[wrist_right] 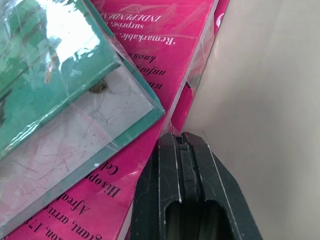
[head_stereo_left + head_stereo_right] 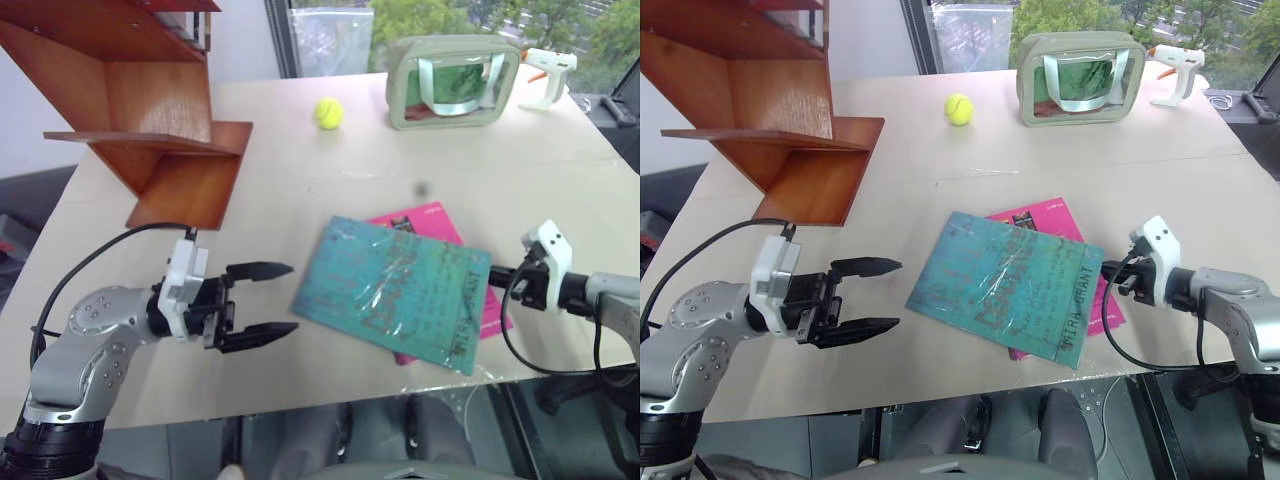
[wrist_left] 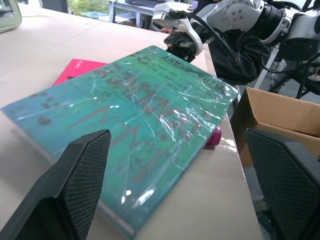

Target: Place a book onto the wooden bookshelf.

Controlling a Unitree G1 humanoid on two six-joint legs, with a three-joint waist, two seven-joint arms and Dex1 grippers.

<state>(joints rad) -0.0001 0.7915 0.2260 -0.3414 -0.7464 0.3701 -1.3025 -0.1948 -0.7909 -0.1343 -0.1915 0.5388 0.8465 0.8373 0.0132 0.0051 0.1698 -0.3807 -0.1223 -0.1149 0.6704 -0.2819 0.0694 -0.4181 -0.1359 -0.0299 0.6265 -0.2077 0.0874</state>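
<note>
The teal-blue book [image 2: 395, 290] lies flat on the table in glossy wrap, partly covering a smaller pink book [image 2: 425, 222]. My left gripper [image 2: 280, 298] hovers open just left of the teal book, pointing at its left edge, with nothing between the fingers [image 3: 75, 190]. At the books' right side, my right gripper [image 2: 497, 277] is shut and empty. Its tip [image 1: 181, 145] sits against the pink book's edge, beside the teal book's corner [image 1: 150, 107]. The wooden bookshelf [image 2: 150, 110] stands at the table's far left.
A tennis ball [image 2: 328, 113], a clear pouch with green handles [image 2: 455, 82] and a white glue gun [image 2: 548, 72] rest along the table's far side. An open cardboard box [image 3: 280, 120] stands beyond the table's near edge.
</note>
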